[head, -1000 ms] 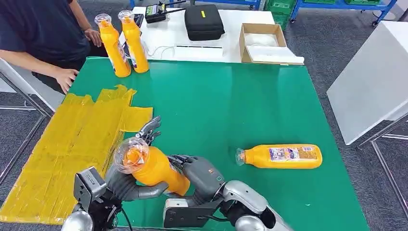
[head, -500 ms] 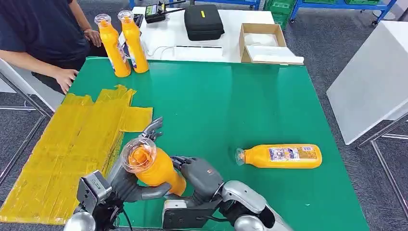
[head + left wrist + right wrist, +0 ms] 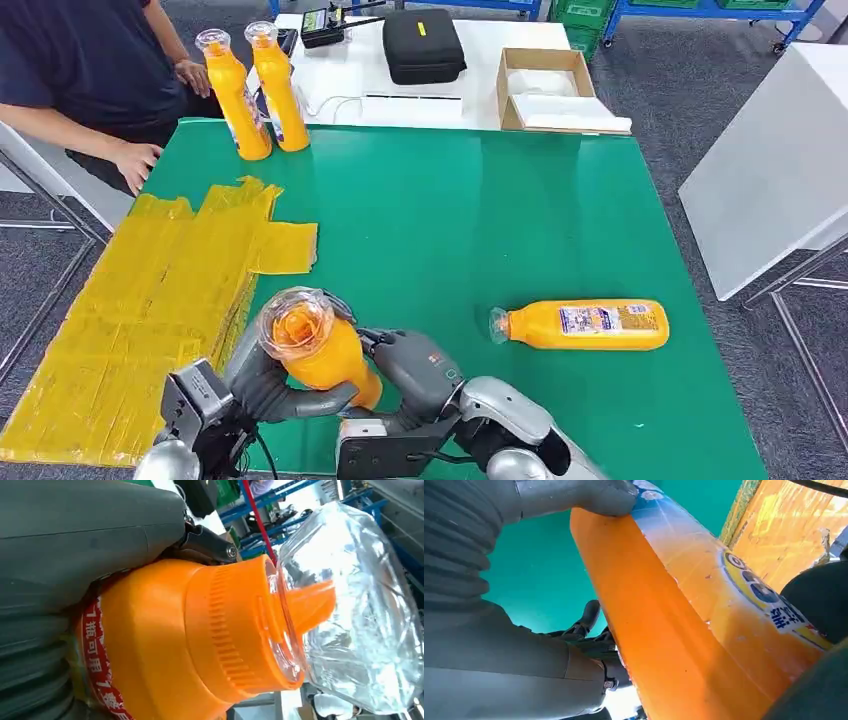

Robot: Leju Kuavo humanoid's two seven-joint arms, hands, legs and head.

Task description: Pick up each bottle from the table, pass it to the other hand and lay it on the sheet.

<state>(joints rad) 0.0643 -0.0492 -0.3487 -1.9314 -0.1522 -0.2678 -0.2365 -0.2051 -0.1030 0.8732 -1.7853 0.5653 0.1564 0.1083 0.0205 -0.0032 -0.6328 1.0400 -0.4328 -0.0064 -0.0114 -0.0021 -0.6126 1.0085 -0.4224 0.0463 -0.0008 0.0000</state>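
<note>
I am looking at what reads as a robotics lab or test bay. I am seeing a green-topped desk standing on grey carpet floor, with a white desk behind it carrying a black zip case, an open cardboard box, a cable and a small handheld device. Blue metal racking with green crates is lining the back. A person is sitting at the desk corner.
</note>
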